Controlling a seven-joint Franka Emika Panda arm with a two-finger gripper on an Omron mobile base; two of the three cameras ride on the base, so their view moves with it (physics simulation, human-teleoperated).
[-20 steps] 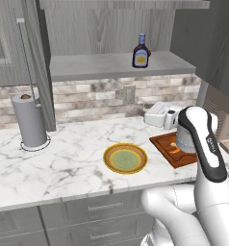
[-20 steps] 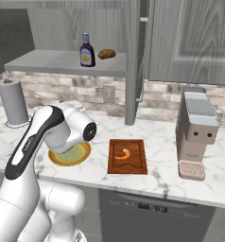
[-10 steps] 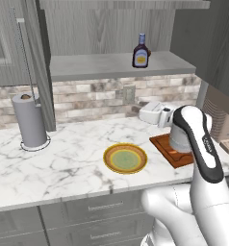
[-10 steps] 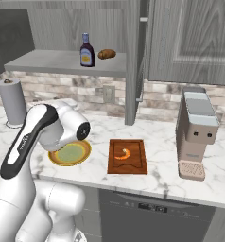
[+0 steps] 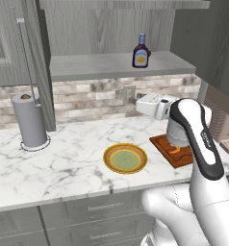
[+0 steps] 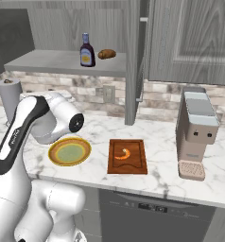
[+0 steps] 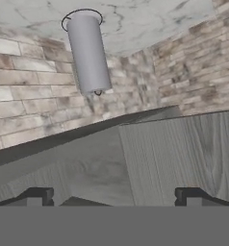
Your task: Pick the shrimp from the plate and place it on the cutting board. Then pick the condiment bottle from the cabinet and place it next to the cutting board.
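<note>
Up on the cabinet (image 6: pixel 190 42) shelf, near its front edge beside a brown lump (image 6: pixel 107 54), the bottle (image 6: pixel 87 50) looks rigid, light and slick, so with my gripper (image 7: pixel 114 194) spread empty I'd clamp its wider labelled body
</note>
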